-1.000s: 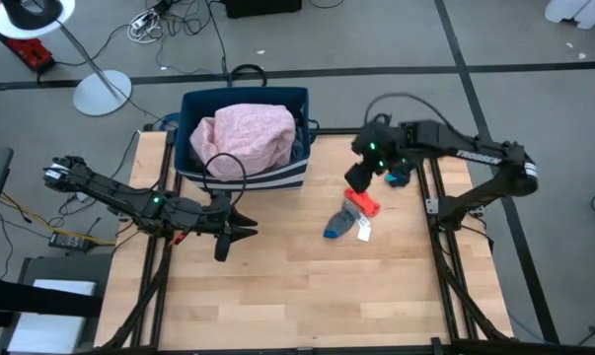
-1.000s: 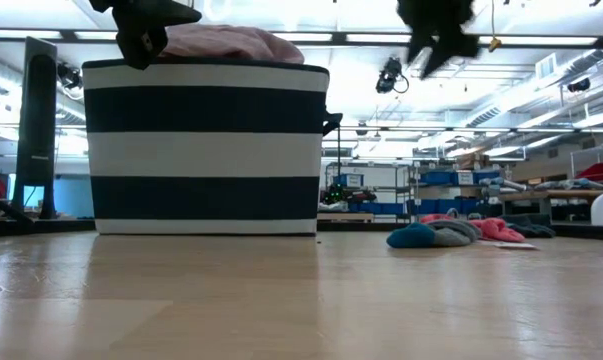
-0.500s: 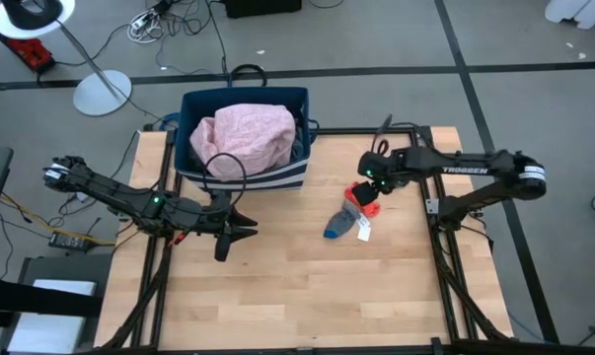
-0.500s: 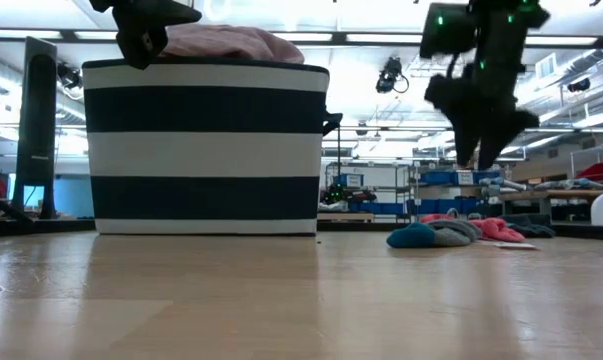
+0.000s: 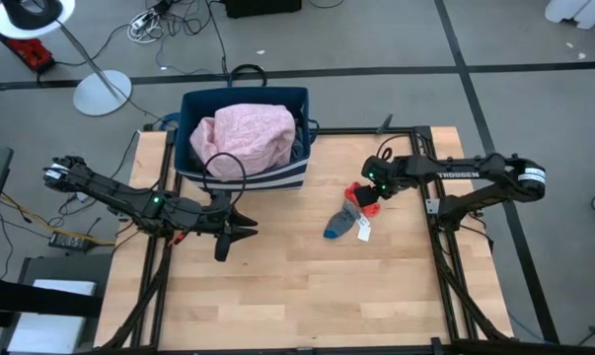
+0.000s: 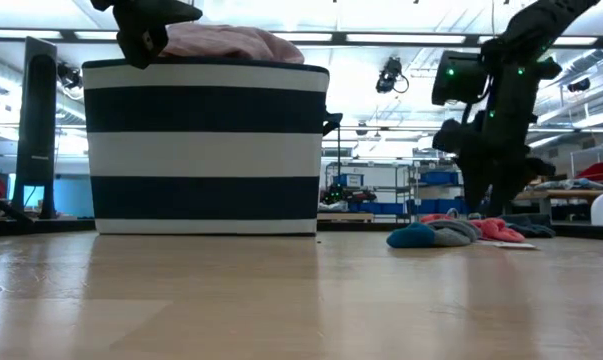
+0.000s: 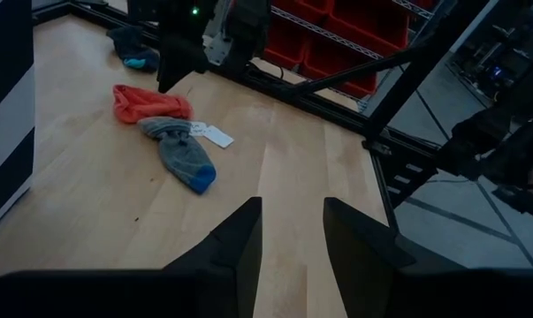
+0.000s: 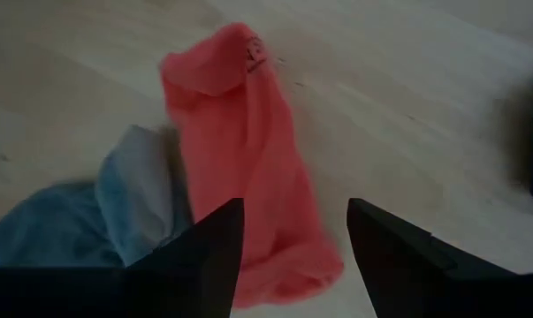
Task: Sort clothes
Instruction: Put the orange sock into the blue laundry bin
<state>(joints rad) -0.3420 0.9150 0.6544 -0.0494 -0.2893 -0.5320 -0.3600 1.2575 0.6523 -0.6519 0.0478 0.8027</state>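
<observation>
A red-orange sock (image 8: 239, 150) lies flat on the table right of centre, next to a grey-blue sock (image 5: 340, 225) with a white tag. My right gripper (image 8: 293, 256) is open and points steeply down just above the red-orange sock (image 5: 362, 200), one finger over each side of it. In the low view its fingers (image 6: 489, 200) end a little above the socks (image 6: 451, 233). A pink garment (image 5: 243, 138) fills the dark blue striped bin (image 5: 248, 176). My left gripper (image 5: 240, 230) waits open near the bin's front, holding nothing.
A dark blue sock (image 7: 133, 49) lies near the table's far right edge, under my right arm. The bin stands at the far left of centre. Bare wood (image 5: 307, 286) stretches across the near half of the table. A metal frame (image 5: 430, 197) borders the table's sides.
My right gripper has come down from high over the table's far right toward the red-orange sock, tipping to point more steeply down and rolling at the wrist. The socks and the bin have not moved.
</observation>
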